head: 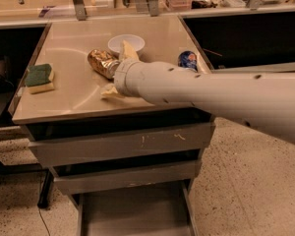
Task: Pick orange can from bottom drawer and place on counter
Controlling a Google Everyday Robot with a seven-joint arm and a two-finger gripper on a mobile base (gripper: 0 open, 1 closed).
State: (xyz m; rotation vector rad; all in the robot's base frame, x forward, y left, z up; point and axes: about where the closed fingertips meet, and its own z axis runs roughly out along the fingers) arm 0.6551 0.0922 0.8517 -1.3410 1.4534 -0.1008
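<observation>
The orange can (102, 63) lies on its side on the beige counter (73, 97), just left of the arm's end. My gripper (118, 69) reaches in from the right over the counter. Its two cream fingers are spread, one (128, 48) behind the can by the bowl and one (109, 91) in front of it. The can sits between them and they do not visibly press on it. The bottom drawer (132, 215) is pulled out below, its grey floor bare where it shows.
A white bowl (126, 42) stands behind the can. A blue can (188, 59) is at the counter's right edge, partly behind my arm. A green-and-yellow sponge (39, 77) lies at the left. Dark open spaces flank the counter. Two upper drawers (123, 144) are closed.
</observation>
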